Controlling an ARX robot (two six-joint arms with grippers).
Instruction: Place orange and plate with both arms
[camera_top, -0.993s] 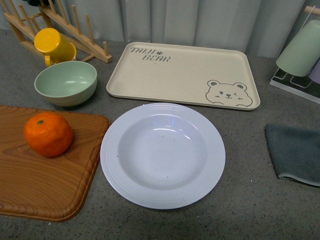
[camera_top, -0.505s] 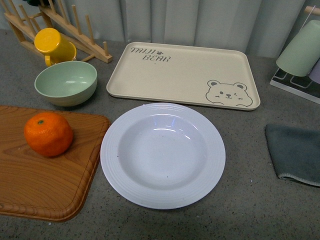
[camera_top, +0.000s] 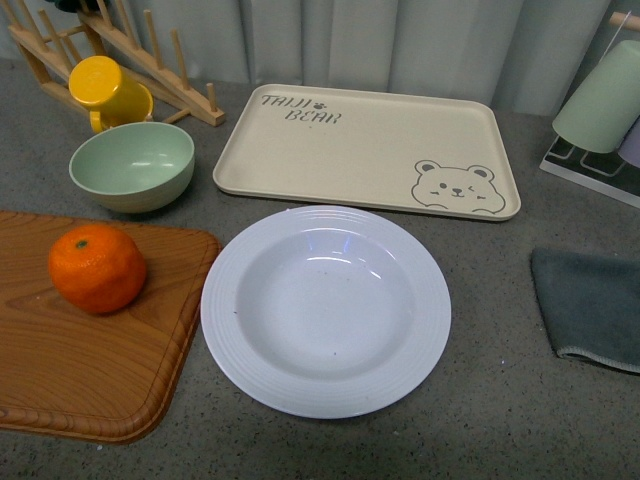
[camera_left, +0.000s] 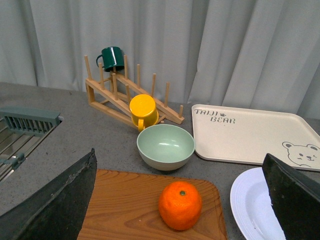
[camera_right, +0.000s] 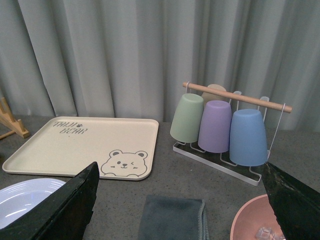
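Observation:
The orange (camera_top: 97, 267) sits on a wooden cutting board (camera_top: 80, 370) at the left of the front view; it also shows in the left wrist view (camera_left: 180, 205). The white ridged plate (camera_top: 325, 310) lies empty on the grey counter beside the board; its edge shows in the left wrist view (camera_left: 250, 207) and in the right wrist view (camera_right: 25, 195). Neither arm shows in the front view. My left gripper (camera_left: 182, 210) is open and empty, held back above the board. My right gripper (camera_right: 180, 210) is open and empty above a grey cloth (camera_right: 172, 219).
A beige bear tray (camera_top: 365, 150) lies behind the plate. A pale green bowl (camera_top: 132, 165), a yellow cup (camera_top: 105, 90) and a wooden rack (camera_top: 120, 60) stand at the back left. The cloth (camera_top: 590, 305) and a cup stand (camera_right: 220, 125) are on the right. A pink bowl (camera_right: 252, 220) is near the right gripper.

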